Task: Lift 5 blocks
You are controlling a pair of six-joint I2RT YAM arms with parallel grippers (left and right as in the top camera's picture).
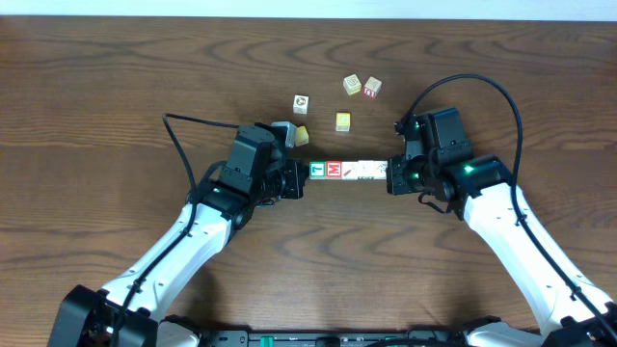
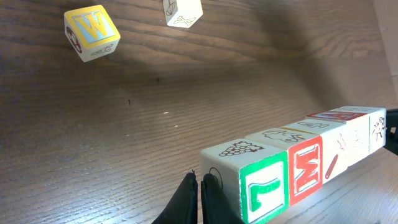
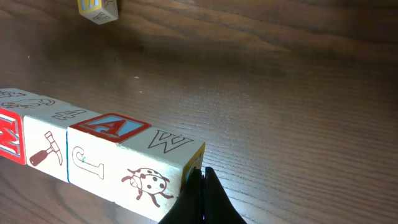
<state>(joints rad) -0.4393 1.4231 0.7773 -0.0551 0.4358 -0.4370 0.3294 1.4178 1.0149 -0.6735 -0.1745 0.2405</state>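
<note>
Pale wooden blocks [image 1: 347,171], five in one straight row, green and red faces at its left end, span mid-table [image 1: 116,77]. The left gripper [image 1: 299,179], fingers clenched together, butts the green end. The right gripper [image 1: 391,176], likewise clenched, butts the ladybird end. The row is held clear of the wood. Loose cubes [image 1: 343,121] lie beyond, apart.
</note>
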